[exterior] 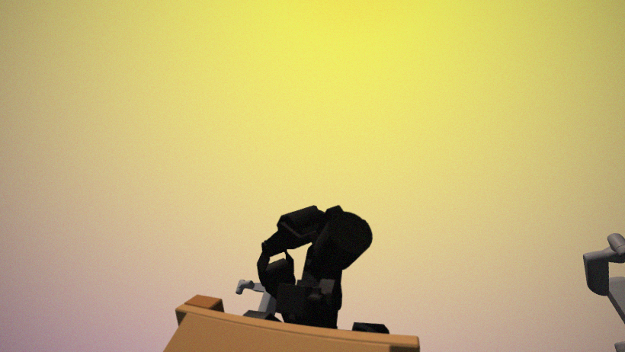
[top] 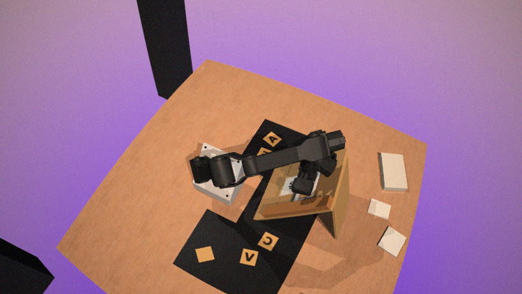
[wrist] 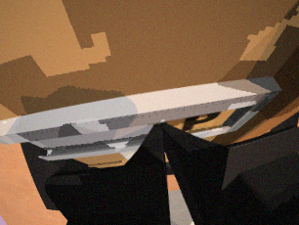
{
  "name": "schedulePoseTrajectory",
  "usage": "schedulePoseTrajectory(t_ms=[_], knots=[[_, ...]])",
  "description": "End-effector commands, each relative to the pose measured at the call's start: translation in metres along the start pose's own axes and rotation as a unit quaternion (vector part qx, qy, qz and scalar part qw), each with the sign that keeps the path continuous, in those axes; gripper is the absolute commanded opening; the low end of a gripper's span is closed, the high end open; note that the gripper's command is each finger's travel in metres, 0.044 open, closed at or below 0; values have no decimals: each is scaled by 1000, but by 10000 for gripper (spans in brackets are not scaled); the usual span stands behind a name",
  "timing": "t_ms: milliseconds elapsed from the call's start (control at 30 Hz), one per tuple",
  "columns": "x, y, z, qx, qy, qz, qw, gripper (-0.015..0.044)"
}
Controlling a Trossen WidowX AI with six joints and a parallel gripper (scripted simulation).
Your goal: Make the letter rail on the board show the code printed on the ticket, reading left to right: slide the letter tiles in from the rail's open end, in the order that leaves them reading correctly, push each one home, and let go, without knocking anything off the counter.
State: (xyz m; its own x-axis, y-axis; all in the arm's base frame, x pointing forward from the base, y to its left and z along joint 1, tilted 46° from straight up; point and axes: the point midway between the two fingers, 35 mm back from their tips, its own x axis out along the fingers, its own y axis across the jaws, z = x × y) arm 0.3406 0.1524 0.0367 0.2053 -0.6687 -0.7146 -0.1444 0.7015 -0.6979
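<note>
From above, the gripper sits fingers pinched together, holding nothing, over the rail on the slanted board; loose tiles C and V lie below it. At the wrist, a careless shove could jam or tip the board.

Tiles C and V side by side on mat

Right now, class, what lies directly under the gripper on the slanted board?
The grey letter rail on the wooden board, with a white ticket edge beside it. A letter tile shows in the rail beside the shut jaws of the gripper.
</note>
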Motion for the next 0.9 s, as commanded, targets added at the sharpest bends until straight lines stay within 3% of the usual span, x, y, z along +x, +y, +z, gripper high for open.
schedulePoseTrajectory(t_ms=[0, 867], knots=[[0, -2, 1, -1, -1, -2, 1000, 0], [1, -10, 1, -1, -1, -2, 1000, 0]])
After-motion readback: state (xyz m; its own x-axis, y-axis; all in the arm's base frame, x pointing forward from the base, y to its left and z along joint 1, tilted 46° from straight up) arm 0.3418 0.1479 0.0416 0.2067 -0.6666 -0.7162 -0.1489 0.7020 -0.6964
